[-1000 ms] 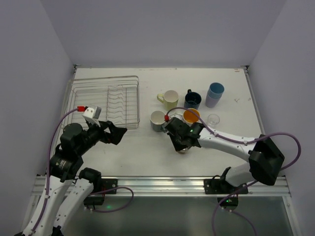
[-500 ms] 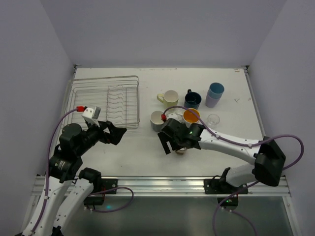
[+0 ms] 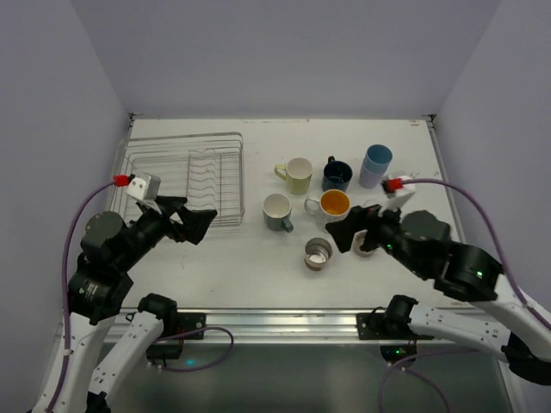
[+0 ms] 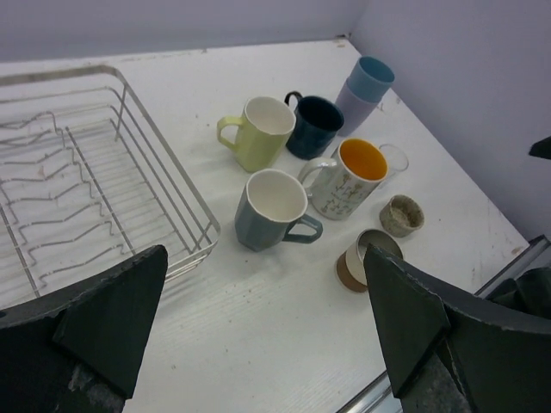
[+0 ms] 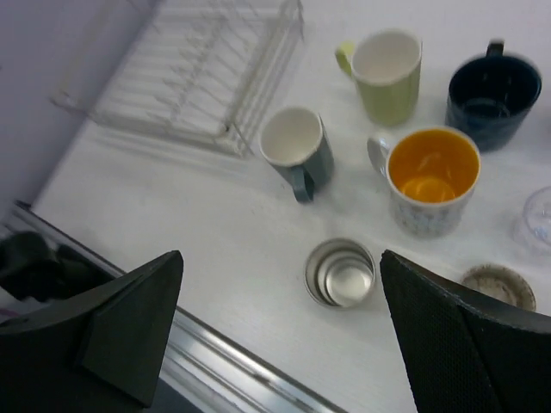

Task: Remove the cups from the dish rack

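The silver wire dish rack (image 3: 185, 176) stands at the far left with no cup in it. To its right, standing on the table, are a pale yellow mug (image 3: 298, 174), a navy mug (image 3: 337, 175), a light blue tumbler stacked on a lavender one (image 3: 375, 164), a grey mug (image 3: 277, 211), a white mug with an orange inside (image 3: 333, 205) and a tan cup (image 3: 318, 254). My right gripper (image 3: 355, 234) hangs open above and to the right of the tan cup (image 5: 342, 273), holding nothing. My left gripper (image 3: 191, 217) is open near the rack's front right corner (image 4: 202, 232).
A small speckled dish (image 5: 499, 286) and a clear glass (image 5: 538, 215) sit right of the tan cup. The metal rail (image 3: 284, 320) runs along the table's near edge. Grey walls close in the left, right and far sides.
My right gripper has opened, let go of the tan cup and pulled back up and to the right. The cup stays standing on the table. My left arm rose slightly.
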Controlling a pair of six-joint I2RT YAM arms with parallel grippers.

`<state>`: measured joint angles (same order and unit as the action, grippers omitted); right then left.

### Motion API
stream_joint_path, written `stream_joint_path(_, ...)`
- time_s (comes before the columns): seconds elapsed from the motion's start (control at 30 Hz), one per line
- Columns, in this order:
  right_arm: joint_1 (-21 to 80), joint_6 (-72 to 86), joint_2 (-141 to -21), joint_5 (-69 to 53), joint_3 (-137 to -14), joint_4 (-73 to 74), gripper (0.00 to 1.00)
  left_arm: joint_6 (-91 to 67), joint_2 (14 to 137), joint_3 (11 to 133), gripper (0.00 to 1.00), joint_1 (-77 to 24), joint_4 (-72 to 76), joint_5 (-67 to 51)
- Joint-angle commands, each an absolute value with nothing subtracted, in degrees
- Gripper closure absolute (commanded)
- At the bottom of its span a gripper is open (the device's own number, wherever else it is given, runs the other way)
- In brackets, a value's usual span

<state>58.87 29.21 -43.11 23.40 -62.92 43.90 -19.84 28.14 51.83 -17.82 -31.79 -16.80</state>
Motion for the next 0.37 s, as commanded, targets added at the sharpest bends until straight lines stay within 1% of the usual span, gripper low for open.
stream_joint_path(0.0,59.2,27.1,-29.7,27.9,-64.4,38.2,0.01,-18.3,28.8,58.6,0.00,-18.1,-28.7,-16.1)
stream_joint_path(0.03,59.2,26.6,-26.9,28.8,-63.4,35.4,0.01,-18.2,28.8,59.5,0.00,-18.1,-28.5,-15.0)
stream_joint_path(0.13,59.2,26.9,-19.0,32.9,-61.4,33.3,0.01,-17.8,28.5,61.9,0.00,-18.1,-27.6,-12.9)
stream_joint_path(0.23,59.2,28.1,-14.8,35.8,-58.5,33.2,0.01,-17.5,27.2,61.7,0.00,-18.0,-26.7,-11.2)
stream_joint_path(0.33,59.2,29.7,-13.7,37.7,-54.8,32.7,0.01,-17.9,26.6,59.1,0.00,-18.0,-26.4,-7.7)
